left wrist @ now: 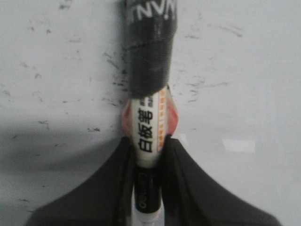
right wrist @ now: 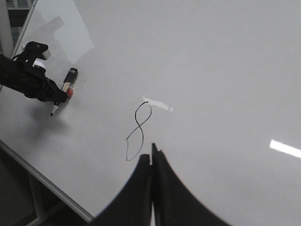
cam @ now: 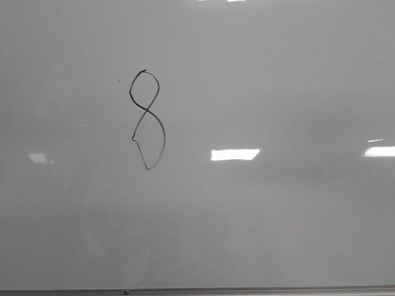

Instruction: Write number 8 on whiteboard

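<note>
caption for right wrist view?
Left gripper holds marker beside thin black hand-drawn 8 on glossy grey-white whiteboard.

whiteboard marker (left wrist: 149, 127): white barrel, black Chinese lettering, orange-red band, black cap end, tip off the surface | faint dark smudges (left wrist: 115, 84) scattered beside it | bright rectangular light reflection (cam: 235, 154) right of centre

The left gripper (left wrist: 148, 155) has two broad matte-black fingers (left wrist: 101, 188) that flare wide at the base and narrow to blunt tips. The right gripper (right wrist: 151, 162) shows the same black, smoothly curved fingers (right wrist: 134, 193) tapering to thin points (no screws or markings visible on either). From the right wrist view, the left arm (right wrist: 21, 77) is black and bulky, carrying a small white-and-black block on top.
</note>
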Available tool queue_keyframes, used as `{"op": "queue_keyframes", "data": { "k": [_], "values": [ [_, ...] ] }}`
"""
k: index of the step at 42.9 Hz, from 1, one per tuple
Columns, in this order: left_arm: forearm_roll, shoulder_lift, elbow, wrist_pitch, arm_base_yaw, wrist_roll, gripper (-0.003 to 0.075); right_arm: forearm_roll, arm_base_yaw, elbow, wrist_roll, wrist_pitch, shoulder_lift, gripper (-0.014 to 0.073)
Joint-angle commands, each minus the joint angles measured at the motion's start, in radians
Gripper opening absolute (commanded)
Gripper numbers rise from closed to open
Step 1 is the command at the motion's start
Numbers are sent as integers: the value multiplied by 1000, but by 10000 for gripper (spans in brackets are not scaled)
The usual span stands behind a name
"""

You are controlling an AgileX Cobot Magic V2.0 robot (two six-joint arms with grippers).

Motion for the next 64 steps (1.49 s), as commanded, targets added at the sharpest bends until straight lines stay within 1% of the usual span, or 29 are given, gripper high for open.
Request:
{"op": "queue_keyframes", "data": {
  "k": [1, 4, 7, 14, 21, 27, 30, 37, 43, 48, 53, 56, 59, 62, 64],
  "values": [
    [-6, -6, -26, -69, 3, -3, -18, 34, -4, -23, 2, -55, 12, -59],
    [-6, -2, -26, -69, 3, -3, -13, 34, -4, -23, 2, -55, 12, -59],
    [-6, -2, -26, -69, 3, -3, 29, 34, -4, -23, 2, -55, 12, -59],
    [-6, -2, -26, -69, 3, -3, 214, 34, -4, -23, 2, -55, 12, -59],
    [-6, -2, -26, -69, 3, -3, 334, 34, -4, -23, 2, -55, 12, -59],
    [-6, -12, -26, -63, 3, -3, 408, 34, -4, -23, 2, -55, 12, -59],
    [-6, -31, -26, -40, 3, -3, 424, 34, -4, -23, 2, -55, 12, -59],
    [7, -81, -26, 9, 3, -2, 424, 34, -4, -23, 2, -55, 12, -59],
    [7, -159, -26, 77, 1, -2, 424, 34, -4, -23, 2, -55, 12, -59],
    [7, -286, -24, 152, -8, -2, 423, 34, -4, -23, 2, -55, 12, -59],
    [7, -444, -10, 231, -24, -2, 404, 34, -4, -23, 2, -55, 12, -59],
    [7, -557, 12, 297, -36, -2, 347, 34, -4, -23, 2, -55, 12, -59],
    [7, -658, 39, 361, -40, -2, 265, 34, -4, -23, 2, -55, 12, -59],
    [7, -769, 74, 435, -40, -2, 163, 34, -4, -23, 2, -55, 12, -59],
    [5, -828, 94, 475, -40, -2, 109, 34, -4, -23, 2, -55, 12, -59]
  ]
}}
